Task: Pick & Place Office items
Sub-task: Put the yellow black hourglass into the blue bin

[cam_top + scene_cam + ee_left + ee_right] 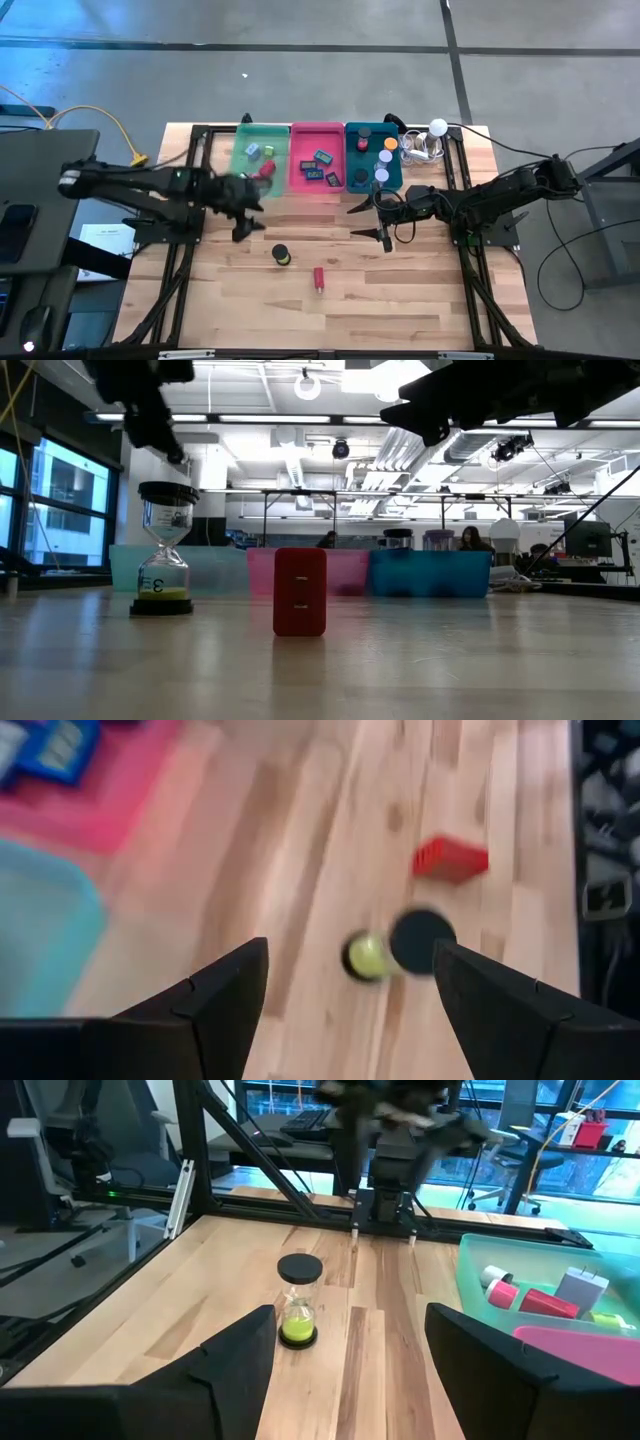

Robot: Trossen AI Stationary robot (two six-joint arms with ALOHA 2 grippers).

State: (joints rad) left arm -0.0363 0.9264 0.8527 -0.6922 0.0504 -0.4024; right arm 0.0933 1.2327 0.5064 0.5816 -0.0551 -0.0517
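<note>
Office items: one sand timer (282,255) and one red block (318,278) on bare wood before pink tray (316,184). Left gripper (248,222) spread, empty; right gripper (377,222) spread, empty.

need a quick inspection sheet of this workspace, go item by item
surface: wood table, bare at the front
job's things: sand timer upright and red block loose on the table; small items already lie in the green tray, pink tray and teal tray
clutter: white ball beside the teal tray
grippers: left gripper open, empty, above the table near the green tray; right gripper open, empty, in front of the teal tray
cables: yellow cable off the table's left; dark cable on the floor at right
surroundings: open lab; seated person far behind
</note>
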